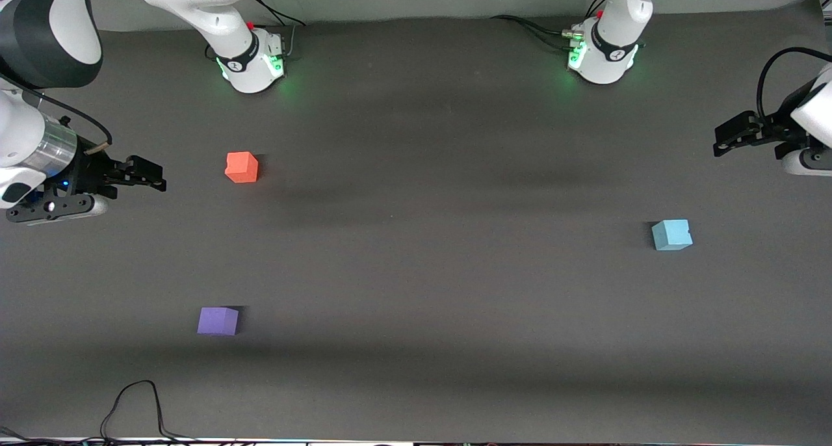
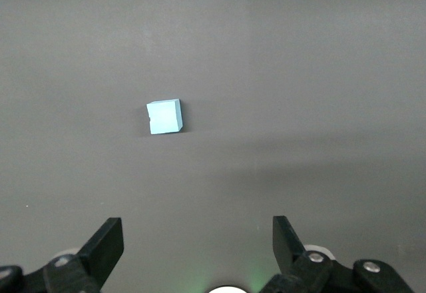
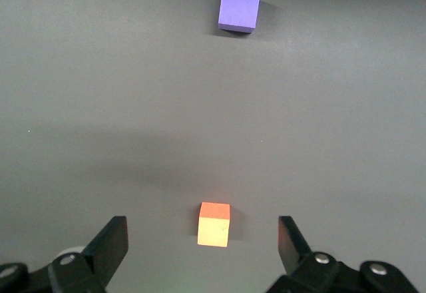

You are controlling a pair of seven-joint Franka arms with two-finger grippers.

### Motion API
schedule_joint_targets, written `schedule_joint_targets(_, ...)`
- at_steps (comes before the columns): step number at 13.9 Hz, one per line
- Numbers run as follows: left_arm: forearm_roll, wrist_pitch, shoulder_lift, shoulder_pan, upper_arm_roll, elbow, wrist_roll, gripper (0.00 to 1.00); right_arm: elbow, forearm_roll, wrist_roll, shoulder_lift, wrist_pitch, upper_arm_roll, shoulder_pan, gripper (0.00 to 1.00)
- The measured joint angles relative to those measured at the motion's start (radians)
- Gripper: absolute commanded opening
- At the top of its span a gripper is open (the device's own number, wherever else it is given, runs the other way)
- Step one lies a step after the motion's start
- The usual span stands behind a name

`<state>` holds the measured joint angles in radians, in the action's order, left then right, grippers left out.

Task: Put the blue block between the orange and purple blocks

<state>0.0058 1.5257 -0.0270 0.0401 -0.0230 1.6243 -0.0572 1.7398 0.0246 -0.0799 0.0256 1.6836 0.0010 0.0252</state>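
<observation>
The blue block (image 1: 672,234) lies alone on the dark table toward the left arm's end; it also shows in the left wrist view (image 2: 164,116). The orange block (image 1: 242,167) and the purple block (image 1: 218,320) lie toward the right arm's end, the purple one nearer the front camera, with a wide gap between them. My left gripper (image 1: 725,140) is open and empty over the table's left-arm end (image 2: 196,230), apart from the blue block. My right gripper (image 1: 153,176) is open and empty, up beside the orange block (image 3: 214,224). In its view (image 3: 202,225) the purple block (image 3: 239,8) lies farther off.
The two arm bases (image 1: 250,62) (image 1: 601,52) stand along the table's robot edge. A black cable (image 1: 136,407) loops on the table near the front camera's edge, close to the purple block's end.
</observation>
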Motion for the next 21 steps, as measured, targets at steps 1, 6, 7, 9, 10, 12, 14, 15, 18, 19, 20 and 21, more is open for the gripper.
schedule_joint_targets(1, 0.000, -0.001, 0.000, 0.000, 0.000, 0.000, 0.000, 1.00, 0.000, 0.000, 0.000, 0.000, 0.000, 0.000, 0.000, 1.00)
schedule_joint_targets(6, 0.000, -0.013, 0.003, 0.000, -0.003, 0.001, 0.000, 1.00, 0.000, 0.000, -0.018, 0.000, 0.000, 0.000, 0.000, 1.00)
schedule_joint_targets(7, 0.000, -0.018, 0.004, 0.000, -0.005, 0.002, -0.001, 1.00, 0.000, 0.000, -0.019, 0.000, -0.001, 0.000, 0.000, 1.00)
schedule_joint_targets(9, 0.001, -0.022, 0.007, -0.006, -0.013, 0.005, -0.021, 1.00, 0.000, 0.000, -0.019, 0.000, -0.002, 0.000, 0.000, 1.00)
schedule_joint_targets(10, 0.002, -0.022, 0.007, -0.020, -0.016, 0.011, -0.038, 1.00, 0.000, 0.000, -0.019, 0.000, -0.002, 0.000, 0.000, 1.00)
schedule_joint_targets(12, 0.003, -0.021, 0.008, -0.064, -0.022, 0.027, -0.095, 1.00, 0.000, 0.000, -0.019, 0.000, -0.004, -0.001, 0.000, 1.00)
schedule_joint_targets(14, 0.003, -0.018, 0.007, -0.119, -0.026, 0.039, -0.162, 1.00, 0.000, 0.000, -0.019, 0.000, -0.004, -0.001, 0.000, 1.00)
schedule_joint_targets(15, 0.003, -0.011, 0.007, -0.138, -0.027, 0.045, -0.181, 1.00, -0.001, 0.000, -0.019, 0.000, -0.004, -0.002, 0.000, 1.00)
schedule_joint_targets(18, 0.008, 0.061, 0.005, -0.152, -0.027, 0.094, -0.195, 1.00, -0.002, 0.000, -0.020, 0.000, -0.004, -0.003, 0.000, 1.00)
schedule_joint_targets(19, 0.012, 0.111, 0.005, -0.152, -0.025, 0.128, -0.195, 1.00, -0.002, 0.000, -0.020, 0.000, -0.004, -0.003, 0.000, 1.00)
schedule_joint_targets(20, 0.015, 0.181, 0.006, -0.152, -0.024, 0.178, -0.195, 1.00, -0.002, 0.000, -0.020, 0.000, -0.004, -0.003, 0.000, 1.00)
schedule_joint_targets(21, 0.016, 0.267, 0.008, -0.152, -0.024, 0.242, -0.195, 1.00, -0.002, 0.000, -0.020, 0.000, -0.004, -0.003, 0.000, 1.00)
